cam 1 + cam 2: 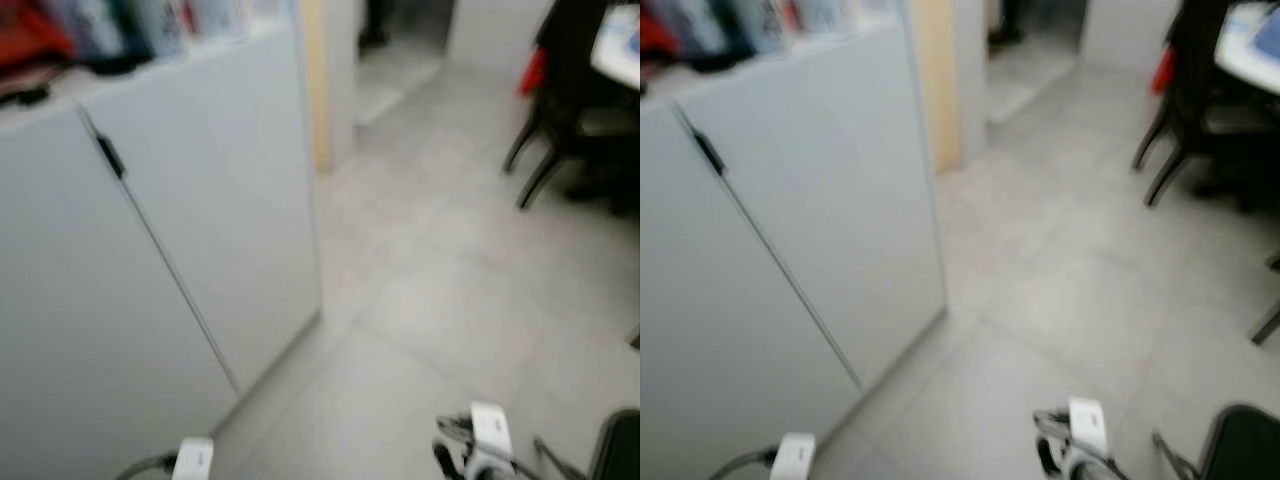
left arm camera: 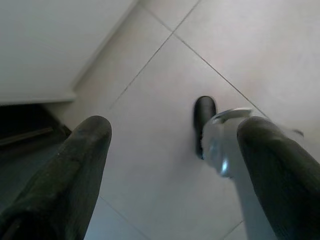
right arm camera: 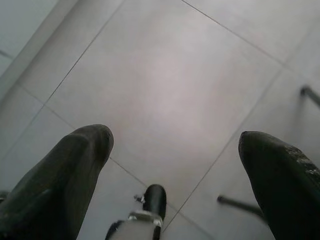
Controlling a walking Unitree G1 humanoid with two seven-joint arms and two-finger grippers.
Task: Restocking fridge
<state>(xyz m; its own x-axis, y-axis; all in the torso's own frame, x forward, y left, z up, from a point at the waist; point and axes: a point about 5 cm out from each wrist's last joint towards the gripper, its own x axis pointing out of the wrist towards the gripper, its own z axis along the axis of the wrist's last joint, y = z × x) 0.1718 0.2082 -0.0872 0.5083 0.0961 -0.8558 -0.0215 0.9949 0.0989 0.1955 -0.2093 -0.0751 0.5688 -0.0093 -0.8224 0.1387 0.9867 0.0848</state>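
Blur softens both head views, so the robot is probably walking. White cabinet [image 1: 200,230] with two closed doors fills the left side, a small black handle [image 1: 108,155] near the top of the seam between them; whether this is the fridge cannot be told. Coloured items [image 1: 90,35] sit on its top, too blurred to name. Grey tiled floor [image 1: 440,290] runs to the right and far, where dark chairs [image 1: 560,110] stand at a table [image 1: 620,45].

Both arms hang low and idle. The left gripper [image 2: 170,150] has its fingers [image 2: 75,165] spread apart over bare tile, empty. The right gripper [image 3: 175,165] likewise holds nothing, fingers [image 3: 70,170] wide apart.

The cabinet lies to the left and ahead, so the left arm is nearer to its handle. No stock to load is visible.
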